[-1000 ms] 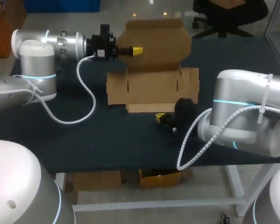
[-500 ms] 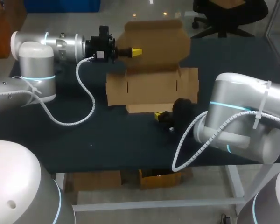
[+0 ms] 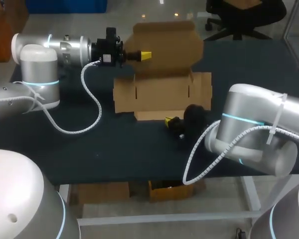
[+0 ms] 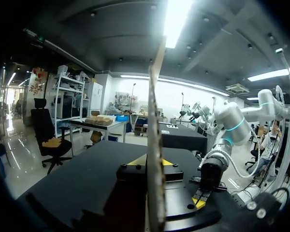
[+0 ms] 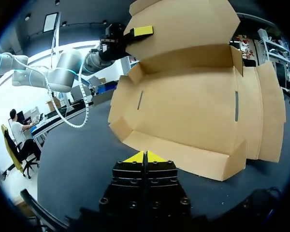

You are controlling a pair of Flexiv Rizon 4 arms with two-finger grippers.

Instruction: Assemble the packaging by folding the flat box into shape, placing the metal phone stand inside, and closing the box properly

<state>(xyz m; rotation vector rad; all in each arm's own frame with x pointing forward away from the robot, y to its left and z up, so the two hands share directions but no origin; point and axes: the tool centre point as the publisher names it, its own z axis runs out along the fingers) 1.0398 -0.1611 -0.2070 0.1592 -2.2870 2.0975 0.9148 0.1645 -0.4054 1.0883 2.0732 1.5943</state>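
A brown cardboard box (image 3: 162, 92) lies half-folded on the dark table, its panels spread flat and its lid flap (image 3: 164, 45) standing up at the back. My left gripper (image 3: 145, 54) is shut on the lid's left edge and holds it upright. In the left wrist view the lid (image 4: 156, 145) shows edge-on between that gripper's (image 4: 147, 163) yellow tips. My right gripper (image 3: 169, 121) sits low and shut, empty, just before the box's front wall. The right wrist view shows the box (image 5: 183, 116) right ahead of the shut tips (image 5: 145, 157). No phone stand is in view.
The dark table (image 3: 89, 149) stretches bare to the left of and in front of the box. My left arm's white cable (image 3: 92, 107) loops over the table beside the box's left side flap. My right arm's bulky elbow (image 3: 254, 134) hangs over the front right.
My right arm has shifted a little left and toward the box's front wall, gripper still shut. The left arm and the raised lid have stayed put.
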